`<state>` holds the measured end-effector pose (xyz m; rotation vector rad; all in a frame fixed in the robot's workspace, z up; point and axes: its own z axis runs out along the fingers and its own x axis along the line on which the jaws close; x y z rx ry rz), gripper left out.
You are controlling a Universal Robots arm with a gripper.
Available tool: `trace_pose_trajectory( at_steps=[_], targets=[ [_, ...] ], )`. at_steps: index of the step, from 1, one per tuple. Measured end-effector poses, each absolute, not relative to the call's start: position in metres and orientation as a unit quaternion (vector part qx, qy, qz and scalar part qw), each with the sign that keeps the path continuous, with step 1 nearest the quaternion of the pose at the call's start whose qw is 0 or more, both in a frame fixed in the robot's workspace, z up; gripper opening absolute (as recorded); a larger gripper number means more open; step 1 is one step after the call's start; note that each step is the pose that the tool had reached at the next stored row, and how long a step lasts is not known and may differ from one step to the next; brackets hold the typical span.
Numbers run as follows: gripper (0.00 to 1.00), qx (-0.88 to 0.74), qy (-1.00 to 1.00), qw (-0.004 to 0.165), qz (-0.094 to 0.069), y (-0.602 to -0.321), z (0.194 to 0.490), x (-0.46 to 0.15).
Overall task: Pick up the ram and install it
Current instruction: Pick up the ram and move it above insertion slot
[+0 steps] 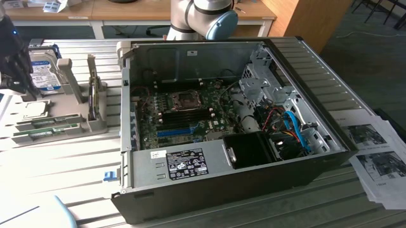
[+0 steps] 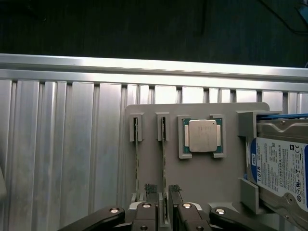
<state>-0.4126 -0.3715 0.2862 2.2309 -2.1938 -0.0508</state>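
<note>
Two rams stand on edge in slots of a grey holder (image 2: 192,178). My gripper (image 2: 163,195) hangs over the holder's near end, its dark fingers (image 2: 151,207) on either side of one ram (image 2: 163,154), open and apart from it. The other ram (image 2: 136,159) stands one slot over. In the exterior view both green rams (image 1: 47,125) lie at the left, beside the open computer case (image 1: 216,190), and the gripper (image 1: 14,80) is a dark shape above them. The motherboard (image 1: 184,114) with its dark memory slots lies inside the case.
On the same holder sit a processor chip (image 2: 202,136) and a hard drive (image 2: 281,163) with a blue-white label. A blue slot strip (image 1: 174,132) is on the motherboard. Printed papers (image 1: 374,156) lie at the exterior view's right. The ribbed metal table (image 2: 62,159) carries everything.
</note>
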Motion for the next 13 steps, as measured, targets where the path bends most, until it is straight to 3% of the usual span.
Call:
trace_pose_trajectory(
  at_steps=[13],
  targets=[
    [0.23, 0.713, -0.701, 0.006, -0.016, -0.3786, 0.2853, -0.4126]
  ],
)
